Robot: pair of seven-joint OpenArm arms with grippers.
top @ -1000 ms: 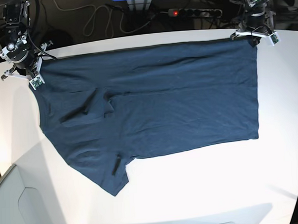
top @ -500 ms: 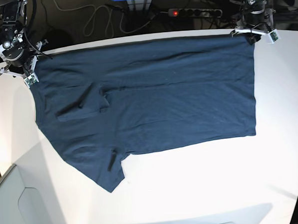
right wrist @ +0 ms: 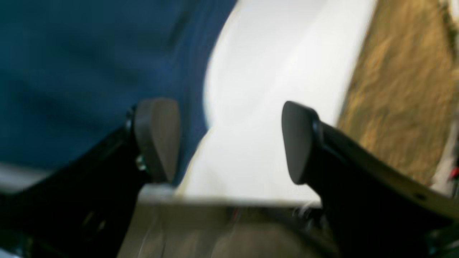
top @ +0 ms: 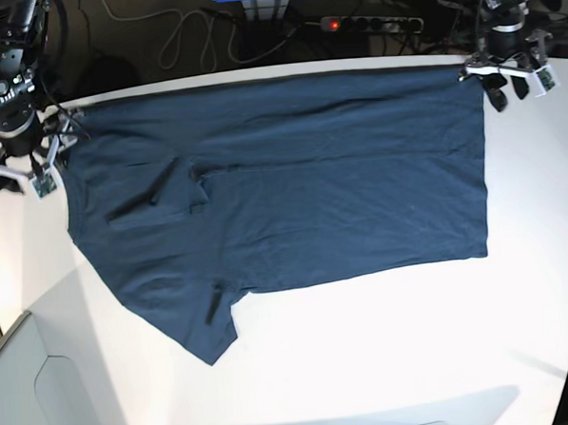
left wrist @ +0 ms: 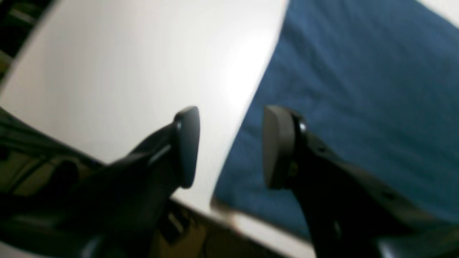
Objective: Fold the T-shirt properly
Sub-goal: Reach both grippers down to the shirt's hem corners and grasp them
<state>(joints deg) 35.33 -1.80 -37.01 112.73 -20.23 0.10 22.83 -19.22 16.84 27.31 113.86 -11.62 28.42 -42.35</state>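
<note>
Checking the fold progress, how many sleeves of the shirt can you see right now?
1. A sleeve sticks out at the near left of the T-shirt on the table. The other seems folded under by the crease, so it may be hidden.

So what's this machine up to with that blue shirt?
It's a two-armed robot working on folding a dark blue T-shirt, which lies spread out on a white table. Right now neither arm is holding it. The left end effector sits open over one far corner of the cloth, and the right end effector is open beside the other far corner. One sleeve is bunched near the middle.
</note>
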